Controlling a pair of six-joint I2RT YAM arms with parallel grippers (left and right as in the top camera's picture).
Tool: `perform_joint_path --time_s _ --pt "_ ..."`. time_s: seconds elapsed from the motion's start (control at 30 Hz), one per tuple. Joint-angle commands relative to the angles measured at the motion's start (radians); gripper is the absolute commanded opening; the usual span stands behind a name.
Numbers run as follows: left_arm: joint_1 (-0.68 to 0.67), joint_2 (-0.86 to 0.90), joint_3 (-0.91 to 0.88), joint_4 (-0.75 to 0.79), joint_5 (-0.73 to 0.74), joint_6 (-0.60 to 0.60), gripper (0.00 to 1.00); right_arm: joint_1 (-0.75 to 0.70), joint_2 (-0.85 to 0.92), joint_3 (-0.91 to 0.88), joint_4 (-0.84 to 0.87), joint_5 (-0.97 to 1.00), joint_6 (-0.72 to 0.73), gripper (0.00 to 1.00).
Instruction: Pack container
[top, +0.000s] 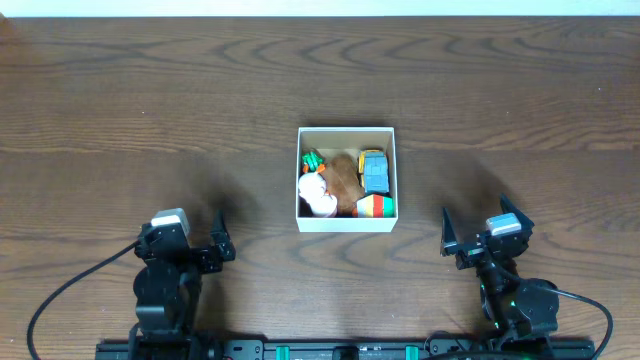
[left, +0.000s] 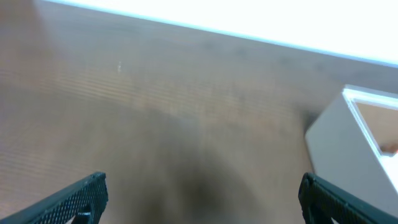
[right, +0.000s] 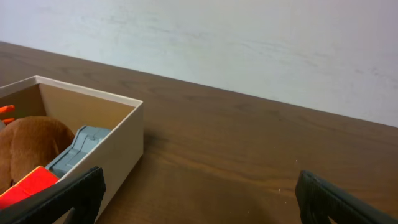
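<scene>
The container (top: 346, 132), a small square white-walled box with a tan inside, sits mid-table. It holds a brown plush toy (top: 345, 176), a white toy (top: 318, 195), a green and orange toy (top: 313, 160), a grey and yellow toy (top: 374, 170) and a red, yellow and green toy (top: 376, 207). My left gripper (top: 222, 240) is open and empty, to the box's lower left. My right gripper (top: 470, 235) is open and empty, to its lower right. The box's corner shows in the left wrist view (left: 339, 140), and its wall in the right wrist view (right: 121, 155).
The dark wooden table (top: 150, 100) spreads around the box. A pale wall (right: 249, 43) stands behind the table's far edge. Black cables (top: 60, 295) run from the grippers to the front edge.
</scene>
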Motion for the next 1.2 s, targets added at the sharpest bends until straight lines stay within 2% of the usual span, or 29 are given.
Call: perform_joint_path --time_s 0.0,0.2,0.33,0.43,0.6,1.17 --pt "0.005 -0.046 -0.049 0.09 -0.012 0.038 0.98 0.0 -0.006 -0.002 -0.004 0.002 -0.014 0.99" --pt "0.005 -0.069 -0.135 0.31 -0.012 0.117 0.98 0.0 -0.006 -0.002 -0.004 0.002 -0.014 0.99" --pt "0.005 -0.074 -0.169 0.367 -0.012 0.148 0.98 0.0 -0.006 -0.002 -0.004 0.002 -0.014 0.99" --pt "0.005 -0.084 -0.199 0.365 -0.012 0.156 0.98 0.0 -0.006 -0.002 -0.004 0.002 -0.014 0.99" --pt "0.006 -0.125 -0.198 0.235 -0.013 0.16 0.98 0.0 -0.006 -0.002 -0.004 0.002 -0.014 0.99" --pt "0.006 -0.123 -0.197 0.24 -0.007 0.162 0.98 0.0 -0.006 -0.002 -0.004 0.002 -0.014 0.99"
